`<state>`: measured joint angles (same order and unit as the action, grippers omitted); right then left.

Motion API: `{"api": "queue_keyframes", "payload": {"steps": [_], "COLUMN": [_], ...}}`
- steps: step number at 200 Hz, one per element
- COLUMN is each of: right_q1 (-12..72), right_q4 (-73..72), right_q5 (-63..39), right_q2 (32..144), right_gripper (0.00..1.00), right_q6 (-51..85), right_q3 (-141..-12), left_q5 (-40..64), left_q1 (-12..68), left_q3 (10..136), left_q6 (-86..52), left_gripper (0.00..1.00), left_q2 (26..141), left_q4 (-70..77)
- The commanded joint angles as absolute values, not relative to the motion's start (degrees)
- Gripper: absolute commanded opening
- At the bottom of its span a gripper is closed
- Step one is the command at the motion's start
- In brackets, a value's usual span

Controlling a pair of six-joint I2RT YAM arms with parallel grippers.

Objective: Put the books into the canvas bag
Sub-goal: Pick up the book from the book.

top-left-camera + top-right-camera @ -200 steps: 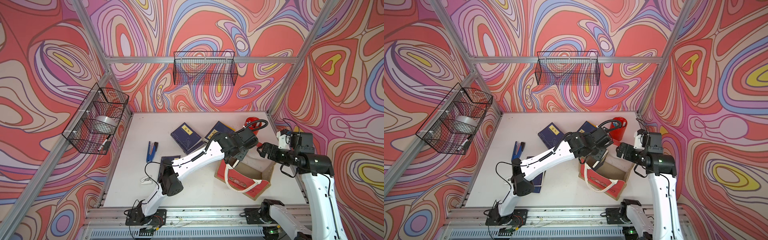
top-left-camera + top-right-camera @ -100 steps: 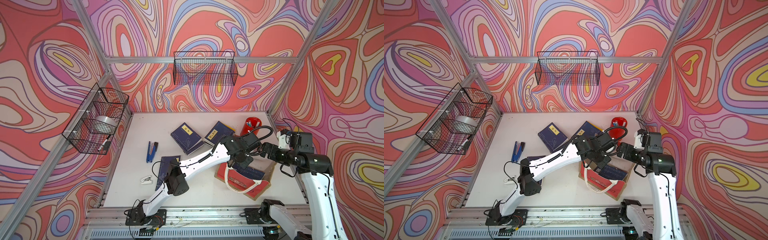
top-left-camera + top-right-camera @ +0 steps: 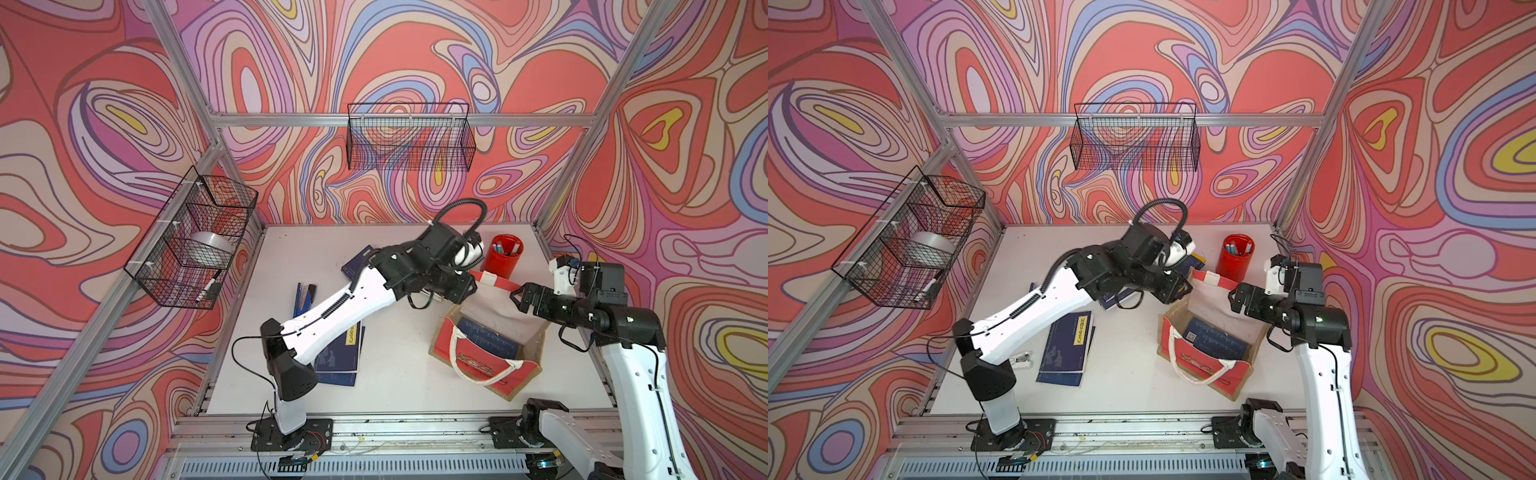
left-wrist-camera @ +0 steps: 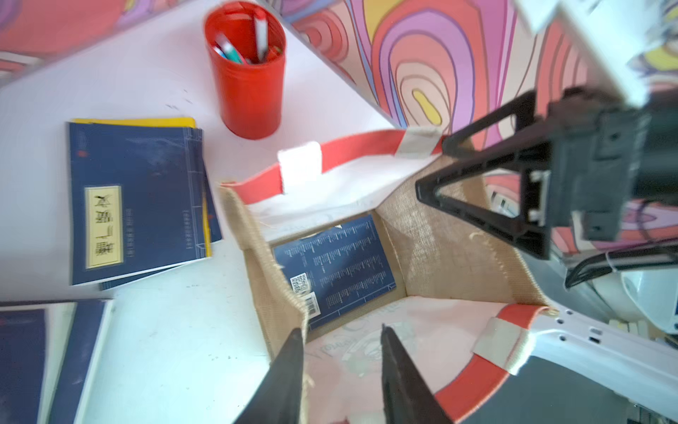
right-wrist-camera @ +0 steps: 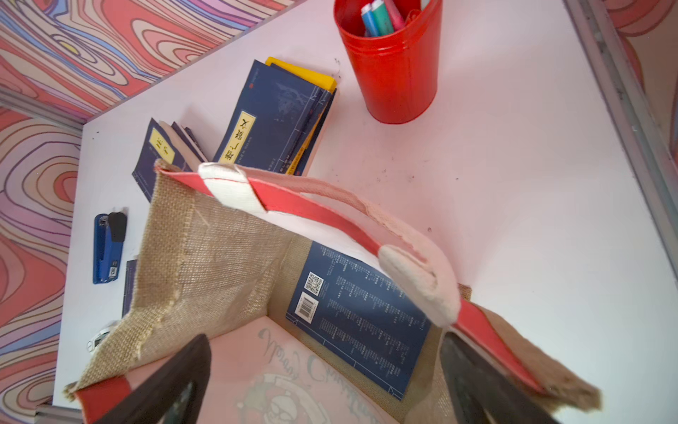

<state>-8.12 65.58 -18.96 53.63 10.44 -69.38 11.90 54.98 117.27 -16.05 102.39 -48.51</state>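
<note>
My left claw (image 4: 341,328) hovered part-open above the jute-and-red canvas bag (image 3: 478,365); my right claw (image 5: 324,339) gaped wide at its rim. A navy softcover book (image 4: 337,264) lay inside.

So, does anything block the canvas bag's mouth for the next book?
Nothing visible fills the mouth: the canvas bag stands open with one book flat inside. Only the right tool, open, sits at its rim.
</note>
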Motion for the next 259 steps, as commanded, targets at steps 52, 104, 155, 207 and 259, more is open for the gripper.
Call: {"api": "queue_keyframes", "payload": {"steps": [52,104,155,207,259], "right_q1": [9.49,40.13,51.30,53.48,55.05], "right_q4": [57.37,50.96,39.12,26.38,19.55], "right_q5": [-25.90,-6.97,-7.25,-12.13,-14.29], "right_q2": [56.95,70.83,88.35,101.14,112.34], "right_gripper": [0.98,0.98,0.99,0.98,0.98], "right_q6": [12.97,17.95,24.68,30.79,32.85], "right_q3": [-73.51,-80.39,-82.73,-80.32,-79.82], "left_q5": [7.35,8.68,11.28,12.95,15.93], "left_q1": [38.94,23.42,15.67,9.80,5.58], "left_q3": [89.53,65.71,53.39,43.84,37.52], "left_q6": [-24.86,-32.96,-39.33,-44.09,-45.10], "left_gripper": [0.71,0.91,0.94,0.95,0.95], "left_q2": [80.91,65.88,64.37,63.65,66.09], "left_q4": [-46.45,-42.04,-40.18,-34.57,-29.73]}}
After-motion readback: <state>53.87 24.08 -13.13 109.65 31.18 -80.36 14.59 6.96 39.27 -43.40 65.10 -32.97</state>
